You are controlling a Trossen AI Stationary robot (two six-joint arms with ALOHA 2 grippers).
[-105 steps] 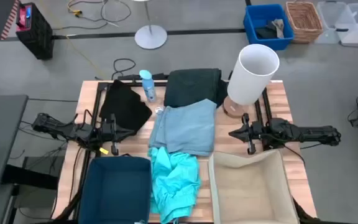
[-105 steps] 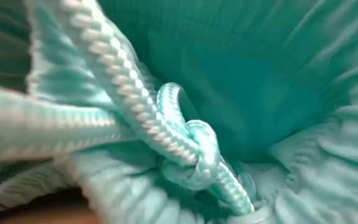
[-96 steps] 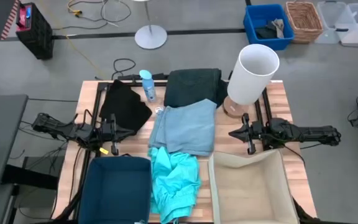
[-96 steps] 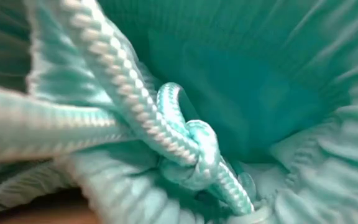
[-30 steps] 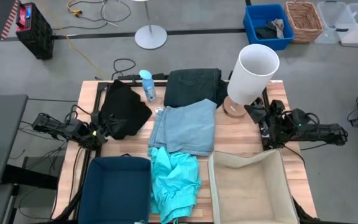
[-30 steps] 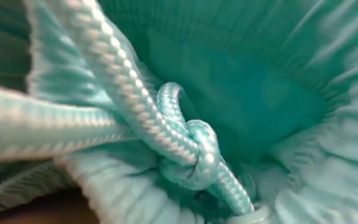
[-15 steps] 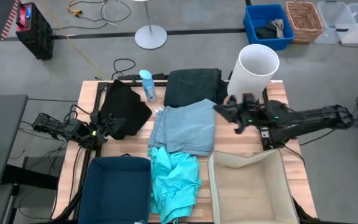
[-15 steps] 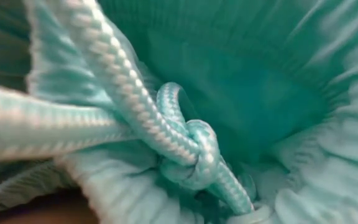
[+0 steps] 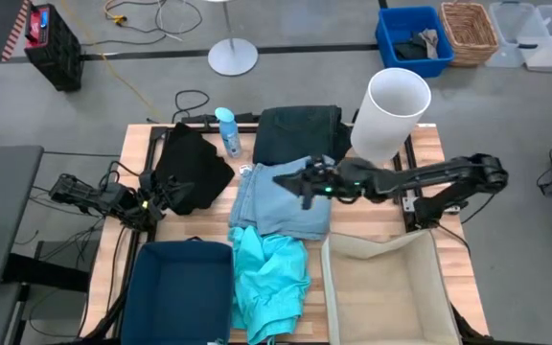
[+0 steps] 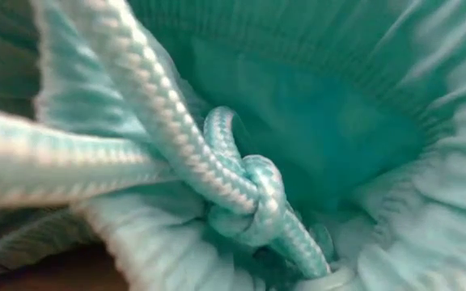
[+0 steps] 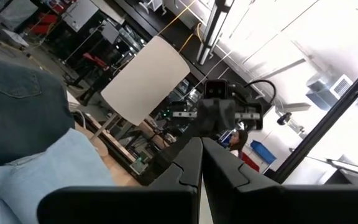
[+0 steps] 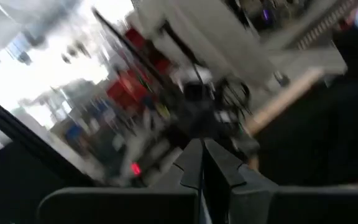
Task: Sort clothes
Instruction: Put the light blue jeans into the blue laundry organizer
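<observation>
Four garments lie on the wooden table [image 9: 348, 216]: a black one [image 9: 192, 165] at the far left, a dark teal denim-like one [image 9: 297, 132] at the far middle, a pale blue one [image 9: 281, 203] in the middle, and a turquoise one [image 9: 268, 278] at the near edge. The turquoise garment's knotted drawstring [image 10: 245, 198] fills the low view. My right gripper [image 9: 283, 179] is shut and empty above the pale blue garment's far part. My left gripper [image 9: 169, 195] is shut above the black garment's left part; its fingers [image 11: 201, 163] hold nothing.
A navy bin [image 9: 182, 287] stands at the near left and a beige bin [image 9: 383, 287] at the near right. A tall white cylinder [image 9: 391, 113] stands at the far right and a blue bottle [image 9: 226, 130] at the far middle. A blue crate [image 9: 412, 38] stands on the floor beyond.
My right arm has stretched out toward the table's left edge, from beside the white cylinder to over the pale blue garment, its gripper turning to point left. The garments have not moved.
</observation>
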